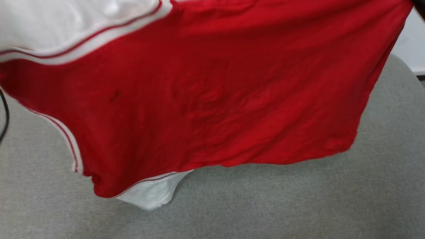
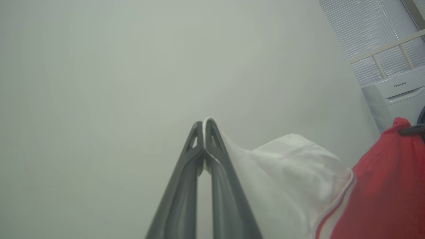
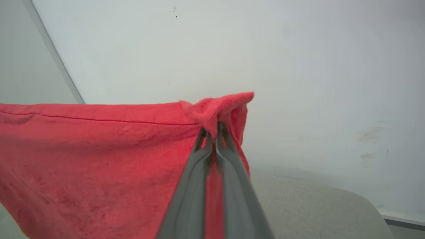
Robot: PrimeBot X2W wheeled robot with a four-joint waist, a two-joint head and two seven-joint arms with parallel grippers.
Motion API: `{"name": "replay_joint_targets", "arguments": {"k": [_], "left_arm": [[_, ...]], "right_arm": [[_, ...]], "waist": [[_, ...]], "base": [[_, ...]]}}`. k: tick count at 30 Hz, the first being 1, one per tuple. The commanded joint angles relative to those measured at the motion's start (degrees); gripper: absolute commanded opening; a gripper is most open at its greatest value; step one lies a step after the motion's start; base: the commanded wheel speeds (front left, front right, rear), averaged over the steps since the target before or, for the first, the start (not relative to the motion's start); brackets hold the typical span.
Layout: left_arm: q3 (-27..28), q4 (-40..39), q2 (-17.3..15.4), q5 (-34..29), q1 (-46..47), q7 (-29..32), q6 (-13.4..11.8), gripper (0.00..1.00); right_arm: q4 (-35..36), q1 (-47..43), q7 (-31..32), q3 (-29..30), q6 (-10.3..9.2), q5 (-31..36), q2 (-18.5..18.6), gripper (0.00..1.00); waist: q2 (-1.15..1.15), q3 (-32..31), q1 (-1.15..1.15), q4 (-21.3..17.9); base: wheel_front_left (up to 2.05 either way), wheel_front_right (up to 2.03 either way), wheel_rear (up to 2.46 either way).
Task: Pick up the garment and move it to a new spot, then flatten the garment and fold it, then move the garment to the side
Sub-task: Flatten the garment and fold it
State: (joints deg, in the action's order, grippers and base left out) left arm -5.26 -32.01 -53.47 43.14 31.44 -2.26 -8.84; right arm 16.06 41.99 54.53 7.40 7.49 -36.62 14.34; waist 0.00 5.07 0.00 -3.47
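Your left hand (image 2: pixel 203 124) is pressed together on the garment (image 1: pixel 212 99), pinching the edge of a white sleeve (image 2: pixel 292 172). A thin rim of white cloth shows between its fingertips. From there the sleeve falls away to the right of the fingers and meets the red body at a red-and-white striped trim (image 2: pixel 335 205). Far off to that hand's right stands a white appliance (image 2: pixel 395 96) under slatted blinds (image 2: pixel 365 26). Ahead of the fingers is a plain pale wall (image 2: pixel 99 83).

Your right hand (image 3: pixel 214 129) is also closed tight, pinching a bunched corner of the red cloth. A small tuft of it stands up just past the fingertips. The red cloth stretches away to the left of this hand, with a stitched hem line running along its top edge. Below and beyond the hand lies the grey surface (image 3: pixel 318 205), with a rounded corner.

From the head view, the garment hangs spread wide between your two hands, above the grey surface. The red body takes up most of the span. The second white sleeve (image 1: pixel 152 194) dangles at the lowest point; you cannot tell whether it touches the surface. A small dark mark (image 1: pixel 114 96) shows on the red cloth, and a black cable (image 1: pixel 4 116) runs near the garment's left edge.
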Motion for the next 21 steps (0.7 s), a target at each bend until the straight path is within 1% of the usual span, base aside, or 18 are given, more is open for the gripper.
{"name": "replay_joint_targets", "arguments": {"k": [1, 7, 11, 14, 17, 19, 21], "left_arm": [[0.22, 0.41, 0.39, 0.34, 1.80, 0.08, -0.24, 0.00], [-0.46, 3.53, 1.15, 1.27, 13.57, 1.04, 1.26, 0.00], [-3.06, 7.77, 1.87, 0.49, 24.08, 2.01, 3.79, 0.00], [-5.28, 12.92, 3.26, -0.58, 32.88, 2.33, 5.90, 0.00], [-6.66, 18.98, 5.67, -1.25, 42.28, 2.23, 7.08, 0.00], [-7.76, 23.20, 7.04, -2.69, 48.12, 1.35, 7.97, 0.00], [-8.85, 27.73, 8.56, -4.18, 53.65, 0.20, 9.06, 0.00]], "right_arm": [[0.49, 1.35, -0.92, -0.36, -0.01, 0.70, 0.43, 0.00], [0.24, 6.90, -5.52, -1.18, -0.01, 2.91, 0.84, 0.00], [-1.77, 12.19, -8.51, -1.66, 0.00, 5.19, 1.84, 0.00], [-4.50, 17.48, -11.12, -1.93, -0.01, 7.13, 2.33, 0.00], [-7.79, 23.72, -13.65, -2.54, -0.01, 9.82, 2.88, 0.00], [-10.68, 27.77, -16.04, -3.46, -0.01, 11.76, 3.73, 0.00], [-14.07, 31.97, -18.39, -3.79, -0.02, 13.58, 3.76, 0.00]], "waist": [[0.00, 1.99, 0.00, -0.76], [0.00, 8.93, 0.00, -0.92], [0.00, 14.19, 0.00, -0.34], [0.00, 18.40, 0.00, 0.21], [0.00, 22.81, 0.00, 0.85], [0.00, 25.32, 0.00, 1.36], [0.00, 27.75, 0.00, 1.91]], "base": [[0.00, 0.00, 0.00], [0.00, 0.00, 0.00], [0.00, 0.00, 0.00], [0.00, 0.00, 0.00], [0.00, 0.00, 0.00], [0.00, 0.00, 0.00], [0.00, 0.00, 0.00]]}}
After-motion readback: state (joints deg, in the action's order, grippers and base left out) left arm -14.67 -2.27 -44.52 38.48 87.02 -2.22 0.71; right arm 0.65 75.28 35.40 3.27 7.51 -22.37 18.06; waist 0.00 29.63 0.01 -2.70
